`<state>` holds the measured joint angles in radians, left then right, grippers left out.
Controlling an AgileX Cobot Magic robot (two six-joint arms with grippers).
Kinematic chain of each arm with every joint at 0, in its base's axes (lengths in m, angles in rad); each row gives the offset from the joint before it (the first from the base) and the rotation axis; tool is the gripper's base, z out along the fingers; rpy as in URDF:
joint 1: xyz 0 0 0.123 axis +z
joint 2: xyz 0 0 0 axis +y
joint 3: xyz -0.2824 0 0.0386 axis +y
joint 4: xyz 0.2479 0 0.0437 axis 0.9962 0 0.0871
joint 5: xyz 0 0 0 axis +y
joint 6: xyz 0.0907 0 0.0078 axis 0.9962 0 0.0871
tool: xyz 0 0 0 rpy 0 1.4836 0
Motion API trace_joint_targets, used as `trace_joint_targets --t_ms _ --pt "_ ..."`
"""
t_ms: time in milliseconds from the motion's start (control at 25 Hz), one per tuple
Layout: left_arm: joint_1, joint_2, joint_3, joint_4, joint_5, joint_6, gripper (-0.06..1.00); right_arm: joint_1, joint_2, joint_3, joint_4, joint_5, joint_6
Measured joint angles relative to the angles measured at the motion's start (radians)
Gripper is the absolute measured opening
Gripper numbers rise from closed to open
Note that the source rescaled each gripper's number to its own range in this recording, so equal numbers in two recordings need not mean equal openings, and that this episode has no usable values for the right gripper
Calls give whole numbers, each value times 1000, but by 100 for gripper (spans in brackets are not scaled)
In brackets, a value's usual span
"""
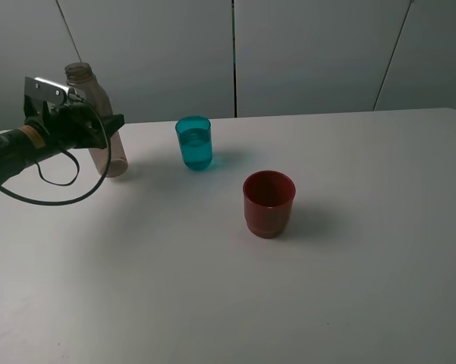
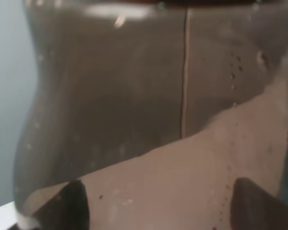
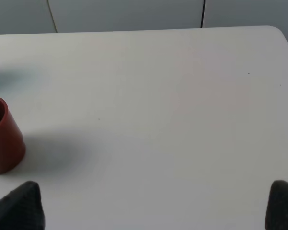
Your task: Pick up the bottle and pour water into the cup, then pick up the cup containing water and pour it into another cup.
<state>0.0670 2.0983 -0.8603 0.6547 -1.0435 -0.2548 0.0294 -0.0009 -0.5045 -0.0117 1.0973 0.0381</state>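
The bottle (image 1: 110, 155) stands at the back left of the table, with water in its lower part. My left gripper (image 1: 99, 125) is closed around its middle; in the left wrist view the bottle (image 2: 148, 105) fills the frame between the two dark fingertips (image 2: 67, 208). The cup (image 1: 194, 142), teal and holding water, stands to the right of the bottle. The dark red cup (image 1: 268, 203) stands nearer the middle and also shows in the right wrist view (image 3: 2, 136). My right gripper (image 3: 153, 206) is open and empty, off to the right of the red cup.
The white table (image 1: 349, 250) runs to a far edge against grey wall panels (image 1: 311, 53). A black cable (image 1: 57, 182) loops down from the left arm over the table.
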Motion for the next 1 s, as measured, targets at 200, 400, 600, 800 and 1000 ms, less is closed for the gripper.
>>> trace_joint_targets --t_ms 200,400,600,800,1000 --pt "0 10 0 0 -22 0 6 0 0 0 0 0 0" --pt "0 10 0 -2 -36 0 89 0 0 0 0 0 0" --pt "0 10 0 -4 -65 15 91 0 0 0 0 0 0" --pt "0 -26 0 -6 -76 28 91 0 0 0 0 0 0" --pt "0 -151 0 -48 -17 42 96 0 0 0 0 0 0"
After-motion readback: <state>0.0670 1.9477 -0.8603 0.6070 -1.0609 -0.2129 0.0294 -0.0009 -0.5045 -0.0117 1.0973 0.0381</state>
